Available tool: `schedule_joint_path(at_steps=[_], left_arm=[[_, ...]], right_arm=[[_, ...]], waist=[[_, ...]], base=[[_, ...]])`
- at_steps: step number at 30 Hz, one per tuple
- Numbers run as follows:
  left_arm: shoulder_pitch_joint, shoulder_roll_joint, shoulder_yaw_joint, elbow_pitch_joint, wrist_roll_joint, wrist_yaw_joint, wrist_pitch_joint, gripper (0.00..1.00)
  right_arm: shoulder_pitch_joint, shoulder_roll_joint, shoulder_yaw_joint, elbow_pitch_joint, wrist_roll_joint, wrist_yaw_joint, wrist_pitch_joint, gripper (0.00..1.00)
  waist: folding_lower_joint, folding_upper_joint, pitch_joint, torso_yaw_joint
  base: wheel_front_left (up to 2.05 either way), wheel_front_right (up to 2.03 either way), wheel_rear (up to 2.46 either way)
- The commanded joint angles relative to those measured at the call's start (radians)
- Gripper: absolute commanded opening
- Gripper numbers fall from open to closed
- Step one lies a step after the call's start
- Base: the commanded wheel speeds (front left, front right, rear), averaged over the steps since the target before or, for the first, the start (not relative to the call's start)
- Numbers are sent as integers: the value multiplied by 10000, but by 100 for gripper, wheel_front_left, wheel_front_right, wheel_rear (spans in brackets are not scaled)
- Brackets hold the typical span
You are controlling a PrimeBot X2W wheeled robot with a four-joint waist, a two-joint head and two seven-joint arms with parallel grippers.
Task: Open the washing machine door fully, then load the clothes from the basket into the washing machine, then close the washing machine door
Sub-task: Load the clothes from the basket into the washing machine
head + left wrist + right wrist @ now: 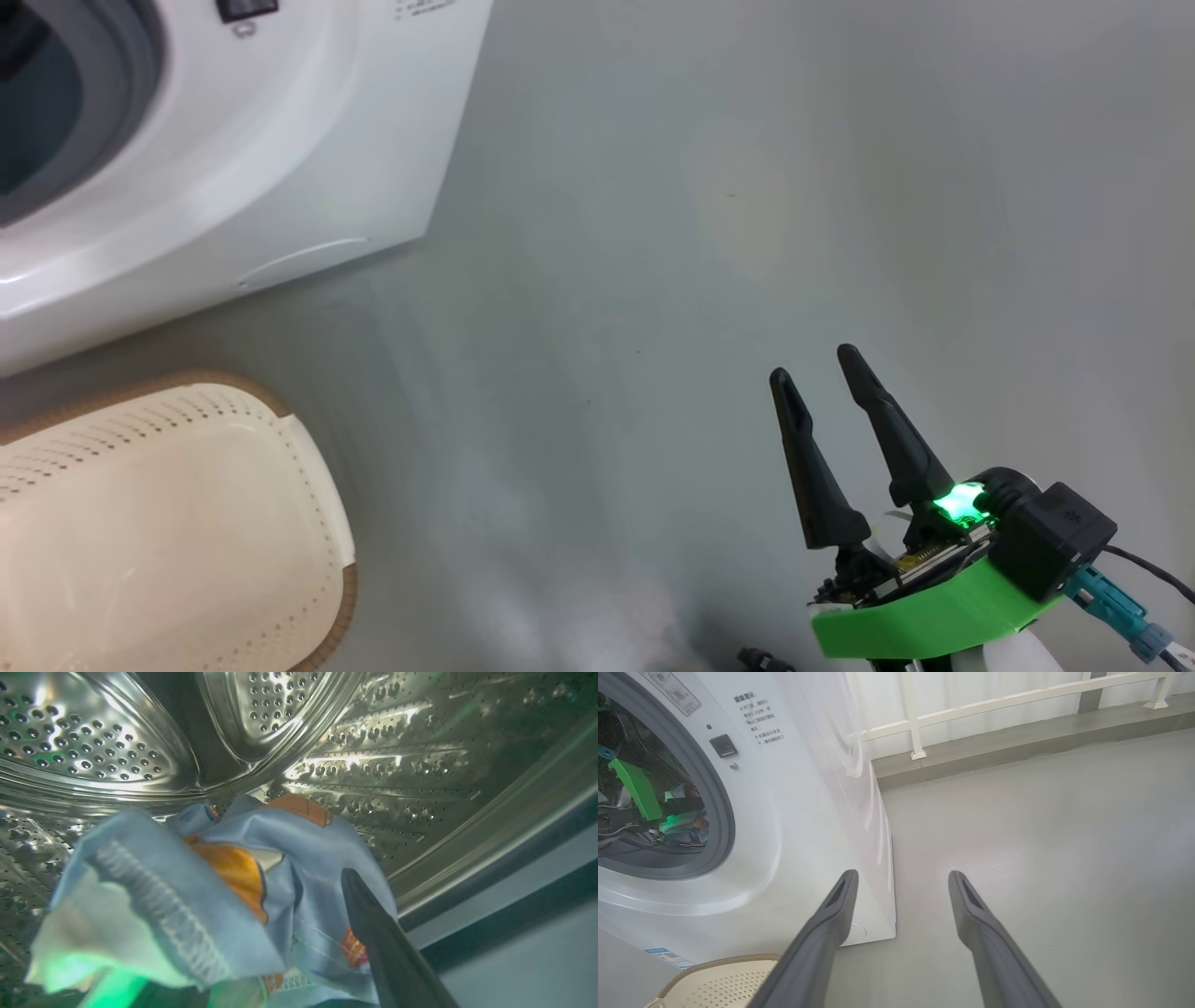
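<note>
My left jaws are inside the washing machine [280, 187] drum [397, 765], spread wide, clothes [303, 858] draped over them. Right jaws wide, empty, above the floor [653, 280] beside the washing machine; basket [215, 415] in front of it.

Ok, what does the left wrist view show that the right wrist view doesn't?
Left wrist view: the perforated drum from inside, with the clothes against the left gripper's finger. Right wrist view: the open right gripper, the basket, floor and railing. Both: the washing machine, seen from inside versus from the front.
</note>
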Motion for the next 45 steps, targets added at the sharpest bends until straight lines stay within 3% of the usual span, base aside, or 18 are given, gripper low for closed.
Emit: schedule_joint_path(at_steps=[1, 16, 36, 45], left_arm=[[105, 343, 349, -106, -88, -32, -301, 100], [1390, -520, 219, -1, -463, -227, -2383, 100], [3213, -1251, -333, 346, -796, -281, -3591, 100], [4270, -1419, 119, -304, -936, -217, -4040, 100]], right_arm=[[-25, -122, 93, -149, -66, 54, -78, 100], [-288, -122, -247, 319, -384, 54, -78, 100], [-421, -122, -596, 1286, -466, 54, -78, 100], [-338, -122, -770, 1533, -520, 54, -78, 100]], waist=[[0, -1, -169, 114], [0, -1, -1192, 919], [0, -1, -2736, 1841], [0, -1, -3313, 2149]], base=[[0, 0, 0], [0, 0, 0], [0, 0, 0], [0, 0, 0]])
